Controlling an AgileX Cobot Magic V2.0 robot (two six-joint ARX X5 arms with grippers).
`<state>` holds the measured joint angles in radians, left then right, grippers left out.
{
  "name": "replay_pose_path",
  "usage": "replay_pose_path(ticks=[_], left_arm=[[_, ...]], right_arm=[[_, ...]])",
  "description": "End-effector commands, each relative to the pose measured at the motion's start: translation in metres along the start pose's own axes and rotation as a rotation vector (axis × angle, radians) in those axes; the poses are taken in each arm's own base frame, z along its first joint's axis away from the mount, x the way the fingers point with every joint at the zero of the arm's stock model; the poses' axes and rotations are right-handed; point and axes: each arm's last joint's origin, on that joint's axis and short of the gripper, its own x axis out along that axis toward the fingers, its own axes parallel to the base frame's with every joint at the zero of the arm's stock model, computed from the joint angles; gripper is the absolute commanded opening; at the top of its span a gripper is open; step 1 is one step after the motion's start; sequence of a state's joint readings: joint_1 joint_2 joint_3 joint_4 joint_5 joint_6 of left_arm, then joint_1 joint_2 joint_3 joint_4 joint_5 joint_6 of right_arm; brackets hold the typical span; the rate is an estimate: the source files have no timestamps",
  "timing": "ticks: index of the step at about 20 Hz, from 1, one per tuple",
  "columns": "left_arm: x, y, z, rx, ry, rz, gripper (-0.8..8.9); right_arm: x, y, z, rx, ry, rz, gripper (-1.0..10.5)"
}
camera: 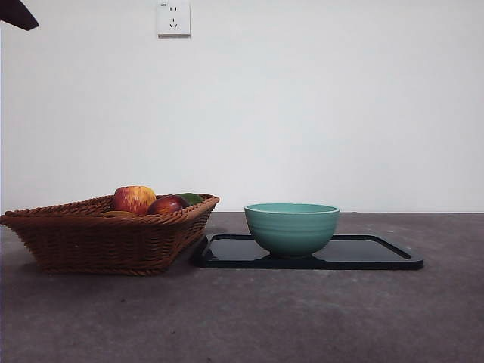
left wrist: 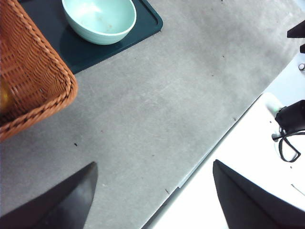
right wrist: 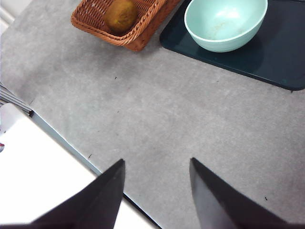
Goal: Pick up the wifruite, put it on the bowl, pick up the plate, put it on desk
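1. Two pincers are waiting at the near edge of the tabletop (right wrist: 157,119), both spread and gripping nothing: my left pincer (left wrist: 152,200) is hanging over bare grey surface, and my right pincer (right wrist: 157,191) is doing the same.
2. The wifruite (right wrist: 121,15) is lying in the wicker basket (camera: 106,234), in the corner nearest my right wrist camera, which is the only view showing it whole.
3. It is sitting ahead of my right pincer, across open tabletop; my left wrist view is catching only part of the basket and a bit of the fruit at the picture's left edge, so I am judging the right arm better placed (though the basket stands on the left in the front view).
4. Its long axis seems to be running roughly along the basket's near rim, but it looks nearly round, so I cannot tell exactly.
5. The bowl (camera: 292,227) is standing upright and empty on the black tray (camera: 378,257), just beside the basket.
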<state>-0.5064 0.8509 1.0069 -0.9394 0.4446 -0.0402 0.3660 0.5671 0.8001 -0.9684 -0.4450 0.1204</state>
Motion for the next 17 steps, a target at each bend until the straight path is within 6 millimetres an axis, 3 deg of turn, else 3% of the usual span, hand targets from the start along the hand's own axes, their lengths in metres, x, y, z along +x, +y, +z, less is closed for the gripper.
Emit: replay_pose_path(ticks=[1,7,10,17], left_arm=[[-0.002,-0.002,0.005,0.040,-0.020,-0.010,3.74],[-0.002,-0.002,0.005,0.040,-0.020,-0.010,3.74],[-0.002,-0.002,0.005,0.044,-0.020,-0.010,3.74],[-0.002,-0.002,0.005,0.048,-0.026,-0.010,3.75]], right_arm=[[-0.001,0.001,0.003,0.007,-0.008,0.004,2.2],[0.001,0.000,0.004,0.123,-0.010,-0.027,2.3],[0.008,-0.002,0.015,0.185,-0.025,-0.024,2.9],[0.050,-0.018,0.088,0.202,0.001,-0.167,2.9]])
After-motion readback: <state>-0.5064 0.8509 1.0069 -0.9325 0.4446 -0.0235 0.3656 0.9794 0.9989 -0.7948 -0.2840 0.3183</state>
